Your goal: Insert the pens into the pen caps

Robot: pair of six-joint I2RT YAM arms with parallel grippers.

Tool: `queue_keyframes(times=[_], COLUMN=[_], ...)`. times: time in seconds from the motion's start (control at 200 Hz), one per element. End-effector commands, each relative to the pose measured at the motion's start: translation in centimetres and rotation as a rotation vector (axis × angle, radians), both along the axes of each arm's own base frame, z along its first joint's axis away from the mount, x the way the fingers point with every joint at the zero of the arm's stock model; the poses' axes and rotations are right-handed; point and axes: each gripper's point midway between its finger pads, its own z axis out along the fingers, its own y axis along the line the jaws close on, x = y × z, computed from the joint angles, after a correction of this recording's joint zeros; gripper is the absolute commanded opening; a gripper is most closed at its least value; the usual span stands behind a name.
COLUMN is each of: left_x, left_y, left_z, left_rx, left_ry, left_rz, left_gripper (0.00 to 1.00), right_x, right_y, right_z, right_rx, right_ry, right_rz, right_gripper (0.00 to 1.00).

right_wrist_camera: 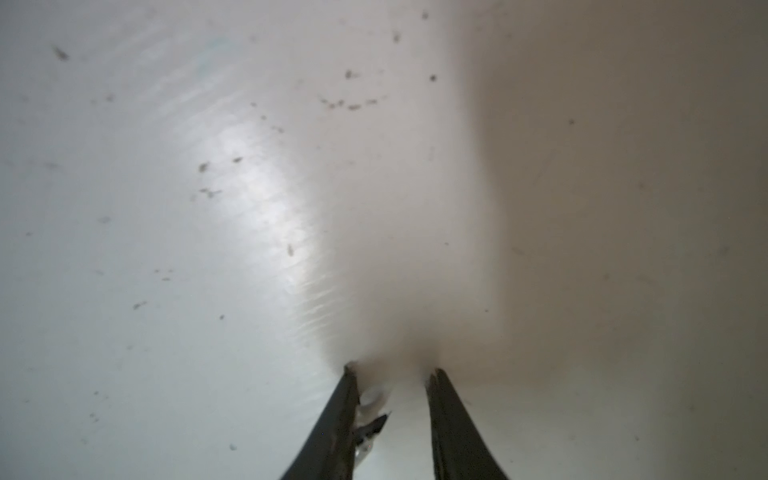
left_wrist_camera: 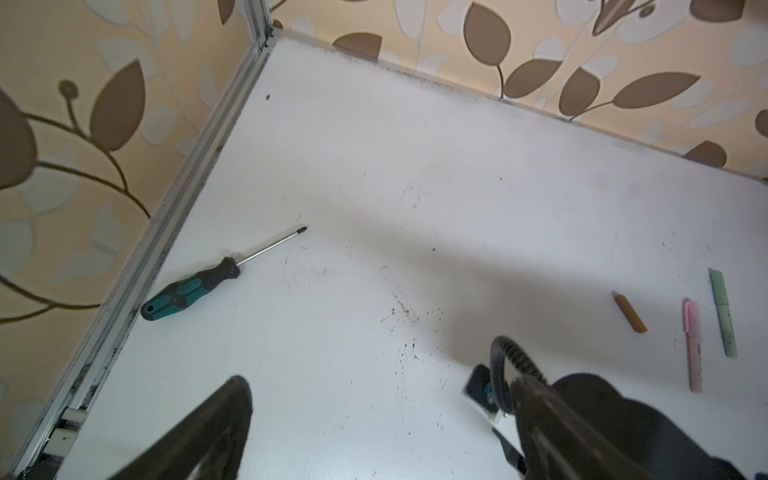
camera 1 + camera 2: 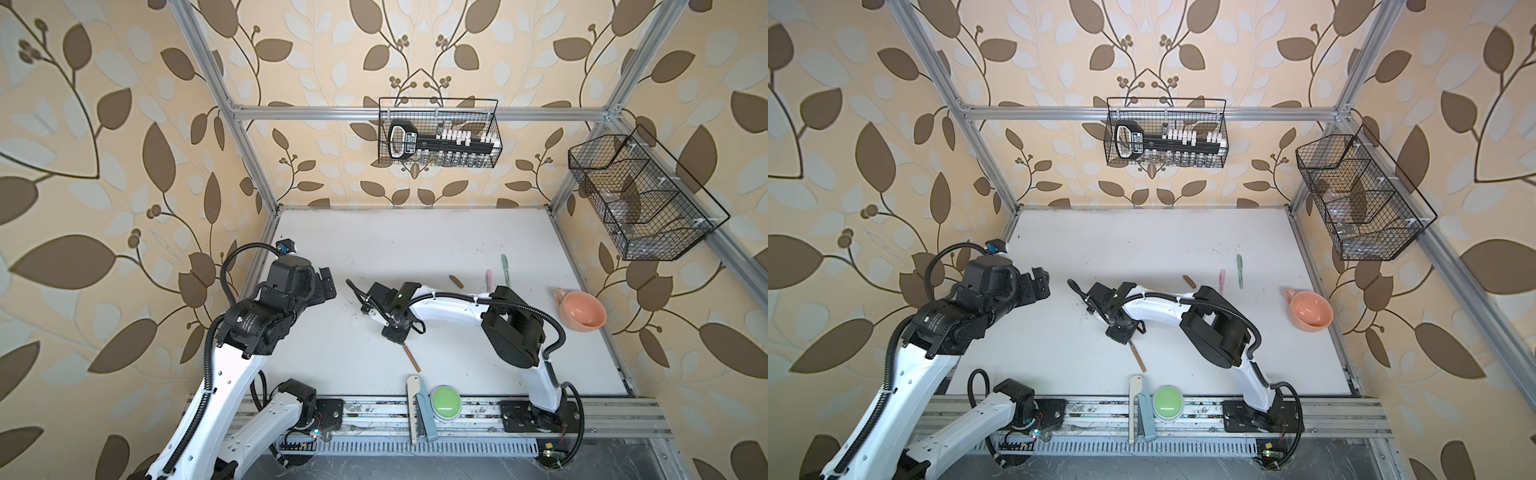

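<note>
The right arm bends across the table (image 3: 374, 249) from 3 o'clock. Its right hand (image 1: 392, 372) points straight down near the middle, fingertips close to the surface. Its fingers (image 1: 453, 415) stand partly apart. The dark tip of the brown pen (image 3: 412, 359) lies against 1 of them with a gap to the other, so no grip shows. The barrel runs out toward 5 o'clock. The brown cap (image 3: 456, 281) lies at 1 o'clock from that hand, with the pink pen (image 3: 489, 279) and green pen (image 3: 505, 268) beyond. The left hand (image 3: 326, 282) hangs raised at 9 o'clock, spread wide, holding nothing.
</note>
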Motion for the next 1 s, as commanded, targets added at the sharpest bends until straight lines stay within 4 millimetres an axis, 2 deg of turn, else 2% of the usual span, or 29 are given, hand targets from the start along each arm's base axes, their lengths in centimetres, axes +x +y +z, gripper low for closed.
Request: queue_keyframes(times=[0.0,0.05,0.195,0.34,0.45,0.475,0.49,0.54,0.7,0.81,0.995], left_x=[0.3,0.4,0.6,0.7,0.7,0.7,0.7,0.7,0.7,0.6,0.3], left_y=[-1.1,-1.6,-2.6,-3.5,-4.2,-4.4,-4.5,-4.7,-5.2,-5.3,-5.8], left_z=[-1.2,-1.6,-2.8,-3.7,-4.7,-4.9,-5.0,-5.5,-6.6,-6.9,-7.4], left_rx=[-0.054,-0.075,-0.109,-0.142,-0.159,-0.162,-0.167,-0.173,-0.189,-0.196,-0.214], left_ry=[0.035,0.043,0.078,0.103,0.127,0.133,0.134,0.146,0.169,0.18,0.199], left_rz=[-0.03,-0.045,-0.075,-0.107,-0.136,-0.144,-0.148,-0.156,-0.169,-0.174,-0.191], left_gripper=[0.99,0.99,0.99,0.99,0.99,0.99,0.99,0.99,0.99,0.99,0.99], right_x=[-0.3,0.1,1.5,2.8,2.0,2.0,1.3,0.6,-1.2,-1.8,-2.7], right_y=[-3.2,-3.5,-4.5,-6.7,-8.8,-8.7,-9.4,-10.2,-11.9,-12.7,-15.2], right_z=[-3.1,-2.8,-1.6,0.5,1.0,1.4,0.8,0.6,-0.7,-1.2,-1.1], right_rx=[-0.111,-0.1,-0.063,-0.011,0.003,0.015,-0.006,-0.015,-0.028,-0.031,-0.039], right_ry=[0.022,0.006,-0.042,-0.101,-0.091,-0.095,-0.082,-0.071,-0.028,-0.016,-0.01], right_rz=[-0.087,-0.113,-0.195,-0.318,-0.364,-0.369,-0.37,-0.382,-0.433,-0.477,-0.572], right_gripper=[0.33,0.38,0.43,0.49,0.51,0.51,0.51,0.51,0.5,0.5,0.49])
